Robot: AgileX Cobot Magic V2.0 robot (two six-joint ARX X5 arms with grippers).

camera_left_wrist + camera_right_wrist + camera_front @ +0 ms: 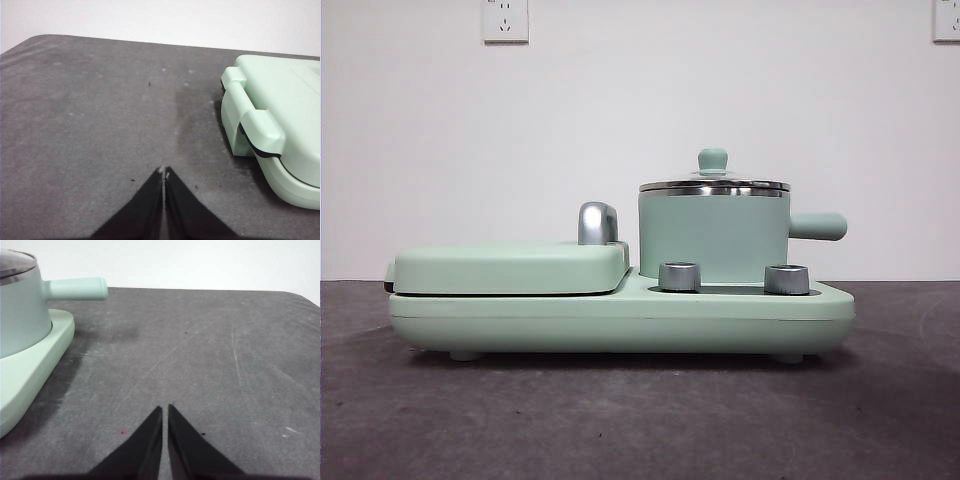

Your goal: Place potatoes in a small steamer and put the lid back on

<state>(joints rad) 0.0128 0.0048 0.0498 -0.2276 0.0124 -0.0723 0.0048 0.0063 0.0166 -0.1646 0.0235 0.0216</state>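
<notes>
Left hand point(164, 172): two black jaws pressed together tip to tip, nothing between them; hangs over bare grey table point(90, 110), apart from the hinged end of the mint-green griddle cover point(280, 120).

Right hand point(165, 410): jaws drawn together with only a hairline gap, holding nothing; over bare table on the steamer's handle side, well apart from it.

Small steamer point(712, 235): mint-green cylindrical pot with steel rim, upright on the right half of the mint-green cooker base point(620, 320); stubby side handle point(817, 226) points right in the front view. Also seen in the right wrist view point(20, 315).

Lid point(714, 185): glass with steel rim, seated level on the steamer; mint-green knob point(712, 160) on top.

Griddle cover: flat, closed, on the left half of the base; a chrome handle point(597, 222) stands on its right end.

Two chrome dials point(680, 277) on the base, in front of the steamer.

Potato: not visible in any view.

Wall sockets point(505, 20) on the white wall behind.
</notes>
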